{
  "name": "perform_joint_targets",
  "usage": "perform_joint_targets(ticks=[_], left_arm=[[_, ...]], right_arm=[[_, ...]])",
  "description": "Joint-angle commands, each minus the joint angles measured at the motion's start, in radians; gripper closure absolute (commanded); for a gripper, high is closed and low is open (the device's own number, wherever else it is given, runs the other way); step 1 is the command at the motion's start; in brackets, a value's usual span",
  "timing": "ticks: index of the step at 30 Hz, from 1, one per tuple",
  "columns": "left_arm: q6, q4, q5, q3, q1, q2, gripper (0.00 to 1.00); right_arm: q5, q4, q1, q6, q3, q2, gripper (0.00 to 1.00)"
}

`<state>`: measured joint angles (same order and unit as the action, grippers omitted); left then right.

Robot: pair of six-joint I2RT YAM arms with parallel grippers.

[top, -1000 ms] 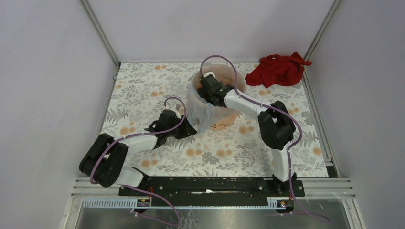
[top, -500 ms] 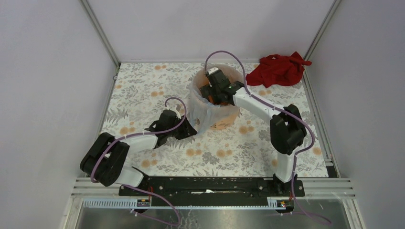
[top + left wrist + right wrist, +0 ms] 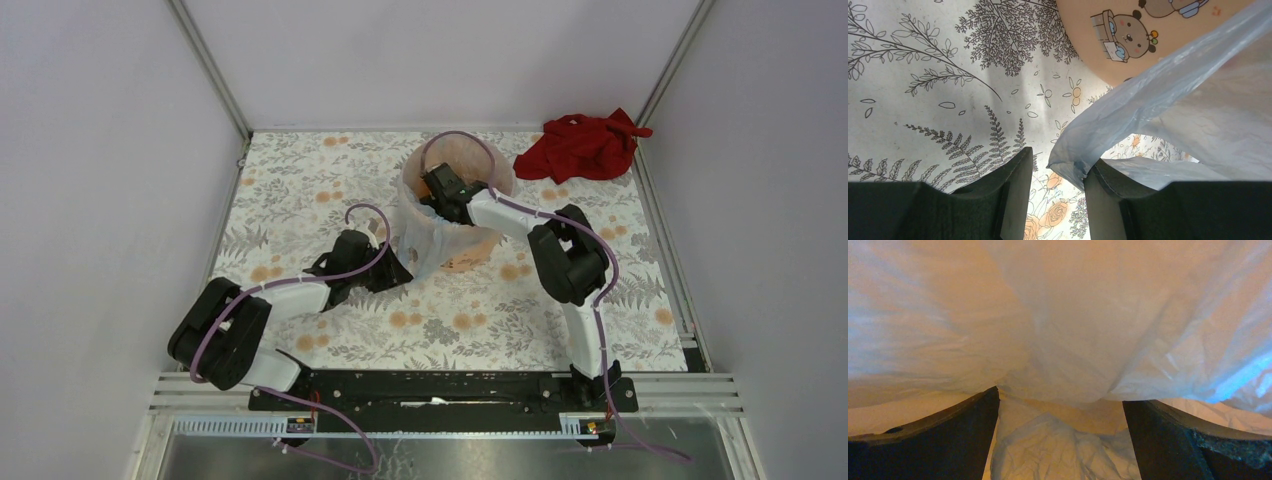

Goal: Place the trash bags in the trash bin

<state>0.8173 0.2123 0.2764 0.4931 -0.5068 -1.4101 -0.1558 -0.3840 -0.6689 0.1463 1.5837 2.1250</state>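
The orange bucket (image 3: 472, 250) stands at the middle back of the flowered table. The pale blue bag (image 3: 420, 238) lines its mouth and drapes down its left outer side. My right gripper (image 3: 436, 193) is inside the bucket, open, and points at the bag's film (image 3: 1058, 315), which fills the right wrist view (image 3: 1060, 407). My left gripper (image 3: 396, 272) is low at the bucket's left foot, open. In the left wrist view the bag's hanging corner (image 3: 1070, 162) lies between my left gripper's (image 3: 1058, 172) jaws and touches the right finger (image 3: 1103, 200). The bucket's cartoon animal (image 3: 1123, 35) shows above.
A dark red cloth (image 3: 585, 145) lies crumpled at the back right corner. Pale walls with metal posts close in the left, back and right sides. The arms' black base rail (image 3: 440, 390) runs along the near edge.
My right gripper rose toward the bucket's far side half a second ago, then dropped back to its left inner side. The left arm has not moved.
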Motion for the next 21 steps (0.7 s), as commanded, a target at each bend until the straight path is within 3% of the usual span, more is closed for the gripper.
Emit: perform_joint_targets(ticks=[1, 8, 13, 21], left_arm=[[-0.005, 0.032, 0.001, 0.02, -0.004, -0.006, 0.55], [-0.01, 0.03, 0.001, 0.01, -0.004, -0.003, 0.55], [-0.006, 0.032, 0.005, 0.008, -0.004, 0.0, 0.54], [-0.009, 0.014, -0.002, 0.015, -0.004, 0.022, 0.54]], right_arm=[[-0.012, -0.034, 0.003, 0.003, 0.049, -0.067, 0.0], [-0.046, -0.057, 0.032, -0.048, 0.039, -0.171, 0.0], [-0.047, -0.023, 0.059, -0.055, 0.043, -0.12, 0.0], [-0.206, 0.04, 0.077, -0.039, 0.087, -0.062, 0.0]])
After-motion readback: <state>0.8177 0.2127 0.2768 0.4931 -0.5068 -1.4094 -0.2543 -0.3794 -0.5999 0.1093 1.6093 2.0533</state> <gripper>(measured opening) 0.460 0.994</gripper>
